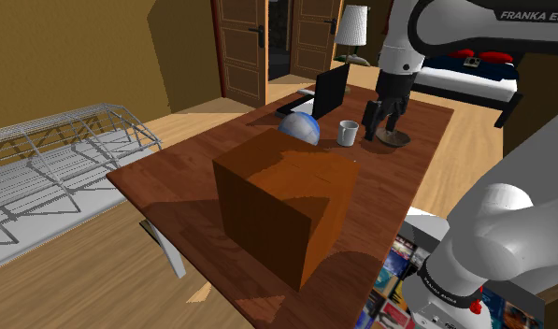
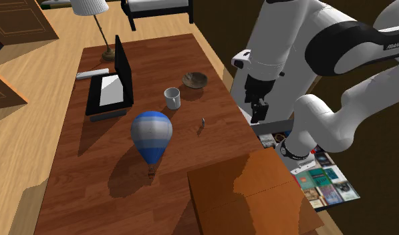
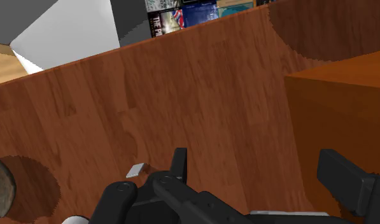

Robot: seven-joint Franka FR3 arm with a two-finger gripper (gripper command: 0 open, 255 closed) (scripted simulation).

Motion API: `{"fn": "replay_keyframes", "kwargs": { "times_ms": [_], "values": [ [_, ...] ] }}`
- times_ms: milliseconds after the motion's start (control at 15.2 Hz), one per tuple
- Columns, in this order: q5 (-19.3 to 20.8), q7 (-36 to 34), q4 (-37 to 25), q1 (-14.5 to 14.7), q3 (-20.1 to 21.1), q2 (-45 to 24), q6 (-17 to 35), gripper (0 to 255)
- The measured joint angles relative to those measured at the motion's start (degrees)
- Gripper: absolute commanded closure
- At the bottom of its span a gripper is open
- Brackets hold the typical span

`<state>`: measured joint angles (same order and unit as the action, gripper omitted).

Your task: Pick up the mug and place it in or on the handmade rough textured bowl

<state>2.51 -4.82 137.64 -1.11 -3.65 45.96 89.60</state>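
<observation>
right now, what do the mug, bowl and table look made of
Mug: plain white, smooth, possibly glazed ceramic. Bowl: mottled brown, rough-looking, maybe clay or wood; can't tell. Table: reddish-brown wood, visible grain streaks.

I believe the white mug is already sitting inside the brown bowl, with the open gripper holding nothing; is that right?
Not quite: the mug stands on the table beside the bowl, apart from it, as the second exterior view shows. The gripper is indeed open and holds nothing.
</observation>
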Motion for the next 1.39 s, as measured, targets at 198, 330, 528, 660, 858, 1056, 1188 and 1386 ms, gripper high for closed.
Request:
{"fn": "replay_keyframes", "kwargs": {
  "times_ms": [198,330,528,660,858,1056,1188,1386],
  "values": [
    [0.81,1.36,-0.40,-0.39,-1.36,-1.61,1.32,0],
    [1.76,3.14,-0.21,-0.88,-3.19,-3.63,3.70,0],
    [3.19,6.48,-1.53,-1.60,-6.54,-8.46,7.58,0],
    [3.93,8.87,-2.85,-2.08,-8.79,-11.40,9.45,0],
    [4.48,12.41,-4.65,-2.54,-12.10,-16.30,12.90,0],
    [4.03,15.52,-7.67,-2.57,-14.85,-21.76,15.60,0],
    [3.52,18.22,-9.64,-2.78,-17.00,-25.48,17.46,0],
    [1.78,22.48,-12.74,-2.98,-20.11,-32.06,20.89,0]
  ]
}}
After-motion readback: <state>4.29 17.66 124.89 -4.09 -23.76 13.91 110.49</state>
